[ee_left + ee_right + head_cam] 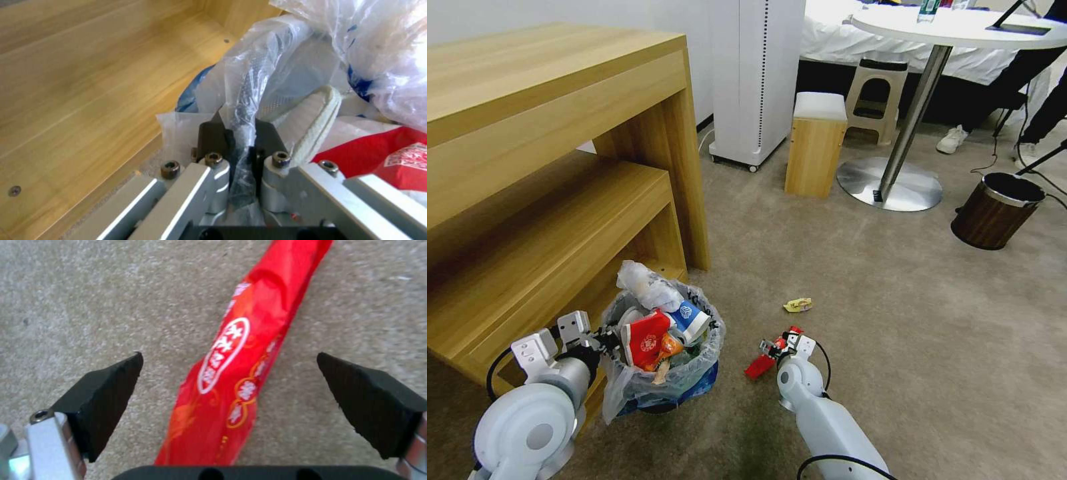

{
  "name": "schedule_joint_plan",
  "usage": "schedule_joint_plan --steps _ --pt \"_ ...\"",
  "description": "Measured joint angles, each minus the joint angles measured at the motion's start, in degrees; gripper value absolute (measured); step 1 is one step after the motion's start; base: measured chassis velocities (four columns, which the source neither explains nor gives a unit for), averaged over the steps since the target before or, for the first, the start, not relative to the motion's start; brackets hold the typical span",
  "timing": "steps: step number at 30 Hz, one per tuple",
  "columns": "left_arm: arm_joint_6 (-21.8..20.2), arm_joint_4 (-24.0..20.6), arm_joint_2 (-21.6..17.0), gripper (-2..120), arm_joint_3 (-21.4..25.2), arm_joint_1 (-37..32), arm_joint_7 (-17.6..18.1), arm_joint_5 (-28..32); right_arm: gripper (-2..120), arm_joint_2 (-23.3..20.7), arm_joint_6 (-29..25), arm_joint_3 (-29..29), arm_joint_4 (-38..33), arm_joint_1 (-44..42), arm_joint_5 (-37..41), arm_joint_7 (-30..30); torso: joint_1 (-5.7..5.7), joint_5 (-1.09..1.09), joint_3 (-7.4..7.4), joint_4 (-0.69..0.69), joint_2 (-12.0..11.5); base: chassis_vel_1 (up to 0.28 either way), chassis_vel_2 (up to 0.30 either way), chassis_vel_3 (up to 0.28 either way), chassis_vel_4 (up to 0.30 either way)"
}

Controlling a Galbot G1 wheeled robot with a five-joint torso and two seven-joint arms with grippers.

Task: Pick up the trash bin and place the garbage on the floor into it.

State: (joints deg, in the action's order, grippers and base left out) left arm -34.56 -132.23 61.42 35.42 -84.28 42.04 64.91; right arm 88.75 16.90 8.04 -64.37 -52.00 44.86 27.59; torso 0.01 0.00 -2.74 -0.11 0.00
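Head view: small round dark trash bin [662, 347], bag-lined and heaped with litter, is held above carpet beside the wooden desk [554, 167]. Left wrist view: left hand [238, 133] pinches its crinkled rim. Right wrist view: right hand [229, 373] spread, straddling a long red wrapper [240, 350] on the carpet.

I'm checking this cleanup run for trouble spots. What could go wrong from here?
1. The left pincer is shut on the trash bin by its thin bag and rim; the bag could tear or slip.
2. The bin is heaped above its rim, so the red wrapper may slide back out once dropped in.
3. The right pincer is open astride the flat wrapper on the carpet; closing may scrape carpet and miss it.
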Motion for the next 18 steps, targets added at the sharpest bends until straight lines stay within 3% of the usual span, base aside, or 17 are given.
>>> schedule_joint_plan --steps 2,18 --pt "0.0 0.1 0.0 3 0.0 0.0 0.0 0.0 96 0.4 -0.1 -0.1 1.0 0.4 -0.5 -0.5 0.00 0.00 0.00 0.00 0.0 0.000 0.000 0.000 0.000" --pt "0.0 0.4 -0.3 3 0.1 0.0 -0.3 0.1 41 2.9 -1.0 0.7 6.7 3.1 -3.6 -3.2 0.00 0.00 0.00 0.00 0.0 0.000 0.000 0.000 0.000"
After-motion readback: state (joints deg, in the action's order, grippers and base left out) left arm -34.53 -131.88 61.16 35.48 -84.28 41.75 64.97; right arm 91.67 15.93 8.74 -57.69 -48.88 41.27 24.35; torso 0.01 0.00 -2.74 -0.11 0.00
